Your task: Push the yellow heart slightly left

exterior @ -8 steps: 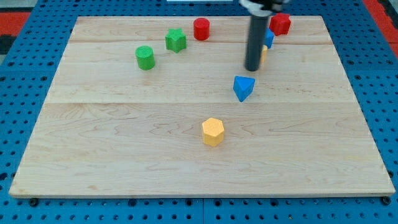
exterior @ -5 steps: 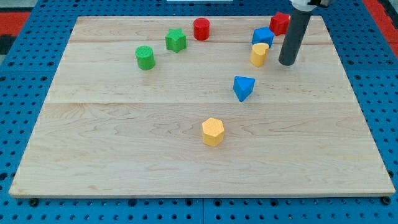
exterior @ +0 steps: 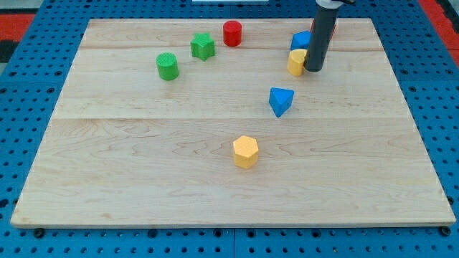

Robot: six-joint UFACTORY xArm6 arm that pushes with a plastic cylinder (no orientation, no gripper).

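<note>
- The wooden board (exterior: 143, 172) lay on a blue pegboard surface (exterior: 21, 129), with a strip of red (exterior: 14, 21) showing at the view's top left corner.
- Farthest toward the view's left stood the green cylinder (exterior: 167, 66), apart from the others.
- Just to its upper right sat the green star (exterior: 203, 46), near but not touching it.
- The red cylinder (exterior: 232, 33) stood beside the star, close to the board's top edge.
- Lower down, about mid-board and alone, rested the yellow hexagonal block (exterior: 245, 151).
- Above it and a little to the right lay the blue triangular block (exterior: 280, 101), clear of everything around it.
- The yellow heart (exterior: 296, 62) sat in the upper right part of the board, directly above the blue triangular block and just below a blue block (exterior: 300, 40) whose shape could not be made out, as the rod covered part of it.
- My tip (exterior: 313, 69) was down on the board at the heart's right side, touching it or very nearly so; the rod held nothing, being a bare pusher with nothing to clench.
- A red block (exterior: 333, 27) was almost wholly hidden behind the rod, only a sliver showing at its right edge.
</note>
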